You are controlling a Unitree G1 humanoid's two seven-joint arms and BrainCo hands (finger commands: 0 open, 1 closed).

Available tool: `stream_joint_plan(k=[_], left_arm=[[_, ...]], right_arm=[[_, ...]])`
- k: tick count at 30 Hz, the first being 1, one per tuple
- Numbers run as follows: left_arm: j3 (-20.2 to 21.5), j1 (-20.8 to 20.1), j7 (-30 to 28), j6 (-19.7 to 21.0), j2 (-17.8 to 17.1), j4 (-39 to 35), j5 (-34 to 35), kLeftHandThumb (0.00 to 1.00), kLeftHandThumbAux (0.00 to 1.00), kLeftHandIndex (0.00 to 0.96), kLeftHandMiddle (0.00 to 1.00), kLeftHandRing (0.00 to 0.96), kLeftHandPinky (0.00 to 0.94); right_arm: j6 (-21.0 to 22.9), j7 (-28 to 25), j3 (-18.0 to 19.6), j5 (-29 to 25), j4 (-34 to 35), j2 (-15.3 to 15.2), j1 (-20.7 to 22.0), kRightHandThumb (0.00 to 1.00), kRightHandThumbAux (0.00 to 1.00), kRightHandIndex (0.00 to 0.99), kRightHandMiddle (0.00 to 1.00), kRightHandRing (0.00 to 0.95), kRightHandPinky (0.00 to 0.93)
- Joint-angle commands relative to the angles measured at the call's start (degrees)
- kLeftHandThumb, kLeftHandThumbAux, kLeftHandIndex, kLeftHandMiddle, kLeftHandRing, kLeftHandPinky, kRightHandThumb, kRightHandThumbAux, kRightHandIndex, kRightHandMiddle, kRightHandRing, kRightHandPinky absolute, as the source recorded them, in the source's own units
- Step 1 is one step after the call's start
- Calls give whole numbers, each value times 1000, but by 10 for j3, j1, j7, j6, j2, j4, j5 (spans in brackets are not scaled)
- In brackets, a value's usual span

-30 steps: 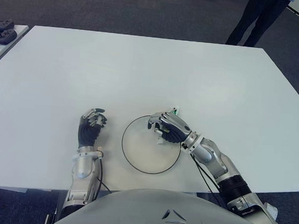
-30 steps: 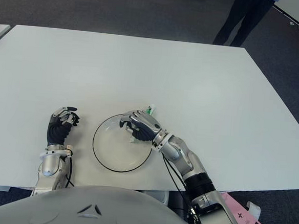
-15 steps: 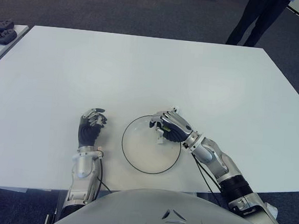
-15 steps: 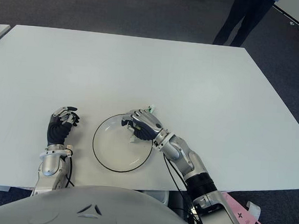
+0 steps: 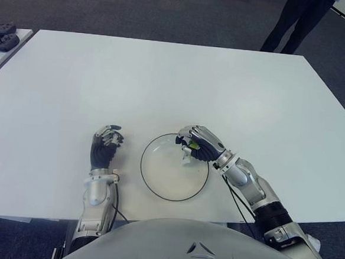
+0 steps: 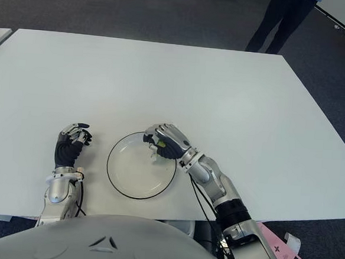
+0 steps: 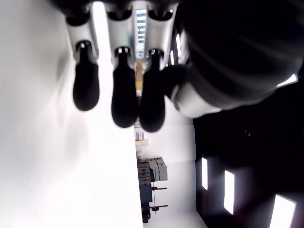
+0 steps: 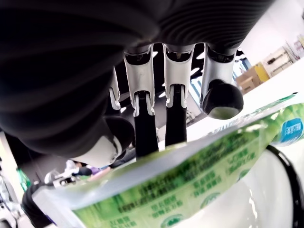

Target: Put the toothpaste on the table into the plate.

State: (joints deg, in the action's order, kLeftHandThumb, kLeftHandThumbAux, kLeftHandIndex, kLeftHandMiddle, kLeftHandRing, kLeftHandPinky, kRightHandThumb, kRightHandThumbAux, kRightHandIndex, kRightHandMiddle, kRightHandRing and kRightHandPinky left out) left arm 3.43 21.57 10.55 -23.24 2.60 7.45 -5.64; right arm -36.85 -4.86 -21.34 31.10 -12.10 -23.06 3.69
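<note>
Toothpaste [image 8: 199, 175]: green-and-white tube, held in right hand [image 5: 198, 144] above the plate [image 5: 157, 185], over its sector toward 1 o'clock from plate centre. Only a small green and white patch visible between the fingers in the eye views [image 5: 189, 147]; close up in the right wrist view, lying slantwise beneath the fingertips [image 8: 221, 102], printed face outward. Whether its lower end touches the plate surface: cannot be told.

Right hand: fingers curled around the tube, thumb opposed; forearm running back toward 4 o'clock, off the near table edge.

Plate: clear, round, dark-rimmed; near the front edge of the table [image 5: 164, 81], roughly on the robot's midline. Nothing seen lying flat inside it apart from the gripped tube hanging over it.

Left hand [image 5: 105, 145]: at 9 o'clock of the plate, just beside its rim but apart from it. Fingers [image 7: 124, 95] curled inward, holding nothing; palm turned toward the plate.

Table: white, rectangular, broad.

Beyond the table at 1 o'clock: legs of a standing person [image 5: 292, 22] in dark trousers on grey carpet.

At 10 o'clock, on a second white surface [image 5: 6, 55] past the table's corner: dark objects [image 5: 1, 34], too small to identify.
</note>
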Motion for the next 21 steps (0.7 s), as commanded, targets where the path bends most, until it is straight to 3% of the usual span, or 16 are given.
stream_joint_plan(k=[1, 2, 5, 10, 21], left_arm=[[-1, 4, -2, 9, 1, 14, 0, 705, 718, 434, 619, 614, 608], [-1, 4, -2, 9, 1, 14, 1, 705, 718, 434, 620, 615, 610], [-2, 4, -3, 8, 1, 14, 2, 704, 718, 434, 621, 617, 617], [-2, 5, -2, 5, 1, 14, 0, 705, 718, 434, 625, 621, 625], [-2, 5, -2, 6, 0, 14, -1, 704, 718, 434, 625, 621, 618]], right_arm=[[-1, -39, 6, -22, -6, -25, 18, 538, 594, 409, 557, 505, 454], [-2, -43, 6, -20, -5, -30, 19, 461, 543, 330, 425, 383, 344], [-6, -50, 7, -13, -2, -43, 24, 362, 475, 203, 242, 213, 198], [-10, -62, 13, -3, 7, -73, 31, 313, 392, 54, 59, 51, 50], [-21, -58, 13, 23, -3, -101, 46, 360, 243, 0, 0, 0, 0]])
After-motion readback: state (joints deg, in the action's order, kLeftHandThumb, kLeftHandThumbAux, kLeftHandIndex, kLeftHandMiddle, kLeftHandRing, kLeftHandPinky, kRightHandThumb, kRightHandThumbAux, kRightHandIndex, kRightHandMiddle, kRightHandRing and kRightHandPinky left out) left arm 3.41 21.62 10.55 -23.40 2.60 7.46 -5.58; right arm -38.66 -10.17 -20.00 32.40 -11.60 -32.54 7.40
